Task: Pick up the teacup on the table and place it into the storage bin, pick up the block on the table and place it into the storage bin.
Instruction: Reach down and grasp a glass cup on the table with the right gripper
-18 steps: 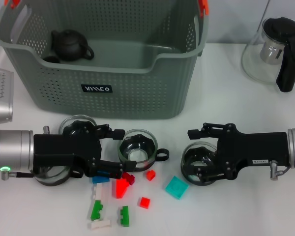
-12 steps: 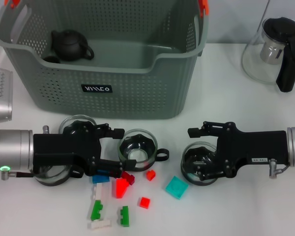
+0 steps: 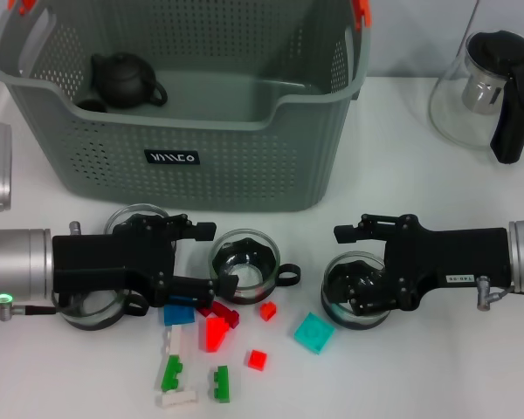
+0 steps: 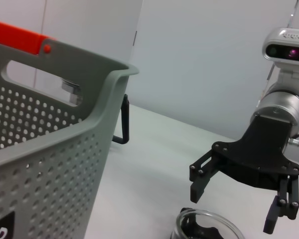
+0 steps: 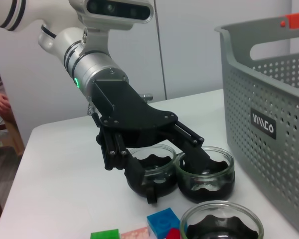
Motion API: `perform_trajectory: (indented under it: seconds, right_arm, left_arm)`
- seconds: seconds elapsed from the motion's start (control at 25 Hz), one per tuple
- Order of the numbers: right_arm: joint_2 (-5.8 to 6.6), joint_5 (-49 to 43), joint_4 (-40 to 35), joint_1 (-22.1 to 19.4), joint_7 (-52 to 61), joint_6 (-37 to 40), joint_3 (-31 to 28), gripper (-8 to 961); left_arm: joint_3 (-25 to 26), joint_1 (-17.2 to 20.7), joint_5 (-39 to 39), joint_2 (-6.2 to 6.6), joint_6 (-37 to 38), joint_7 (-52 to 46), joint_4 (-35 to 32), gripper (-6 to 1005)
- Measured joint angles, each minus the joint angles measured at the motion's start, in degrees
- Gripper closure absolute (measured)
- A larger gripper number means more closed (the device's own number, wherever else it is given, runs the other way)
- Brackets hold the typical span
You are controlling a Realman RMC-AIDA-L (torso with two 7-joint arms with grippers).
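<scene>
- The left arm lies low over the table (image 3: 472, 367), reaching in from the left edge of the head view, its silver forearm ending in a black wrist.
- The left claw (image 3: 211, 257) is spread wide, holding nothing; one finger ends at the rim of the middle teacup (image 3: 245, 260), the other just above the blue block (image 3: 178, 315).
- The right arm reaches in level from the right, wrist horizontal.
- The right claw (image 3: 342, 262) is also spread and empty, seen clearly in the left wrist view (image 4: 234, 211), where its two fingers hang just above the right teacup (image 3: 356, 289).
- Four glass teacups with dark insides stand in front of the bin (image 3: 201, 166): the two left teacups (image 3: 127, 234) mostly under the left wrist, the middle one with its handle pointing right, the right one under the right claw.
- The bin stands behind them, label facing the robot, orange clips at its handles. A dark teapot (image 3: 127, 80) sits inside near its left back corner.
- The blocks lie scattered on the table in front of the teacups: red blocks (image 3: 217, 330) beside the blue one, a teal block (image 3: 314, 333) just by the right teacup, green blocks (image 3: 220, 384) and a white block (image 3: 176, 399) nearest the robot.
- A glass pitcher (image 3: 489, 87) with a black handle stands far right, well apart from the rest.
- The middle teacup and the blue block crowd the left claw.
</scene>
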State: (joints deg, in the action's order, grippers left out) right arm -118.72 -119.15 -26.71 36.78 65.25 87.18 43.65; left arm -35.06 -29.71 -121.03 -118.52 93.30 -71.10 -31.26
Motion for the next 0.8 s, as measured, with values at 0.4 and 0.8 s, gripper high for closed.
perform_trajectory:
  seconds: [0.4, 0.8]
  right_arm:
    - [0.32, -2.3, -8.1, -0.7, 6.8, 5.4, 1.6, 37]
    - [-0.72, -13.1, -26.2, 0.5, 27.6, 10.7, 6.3, 39]
  left_arm:
    - [-0.4, 0.2, -0.3, 0.23, 2.9, 0.2, -0.2, 67]
    - [0.0, 0.2, 0.0, 0.14, 3.2, 0.3, -0.3, 66]
